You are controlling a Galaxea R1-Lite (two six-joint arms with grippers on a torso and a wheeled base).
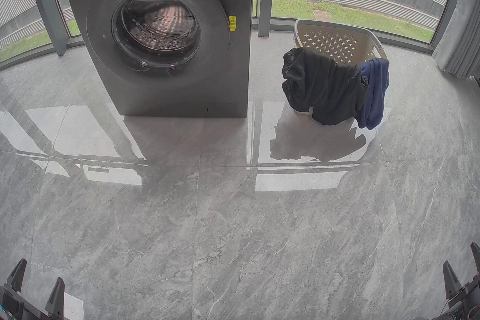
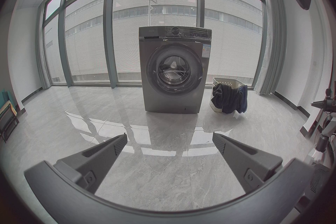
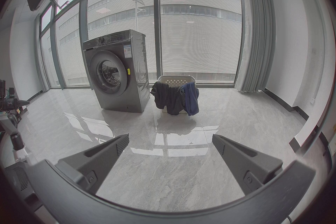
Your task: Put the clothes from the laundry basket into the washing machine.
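Note:
A grey front-loading washing machine stands by the window at upper left, and its round drum opening shows the inside of the drum. To its right sits a cream laundry basket with a black garment and a blue garment draped over its front rim. My left gripper is low at the near left, open and empty. My right gripper is at the near right, also open and empty. Both are far from the basket. From the wrists I see the machine and basket.
Glossy grey tiled floor stretches between me and the machine. Tall windows curve behind it, with a grey curtain at the far right. My other arm shows at the side of each wrist view.

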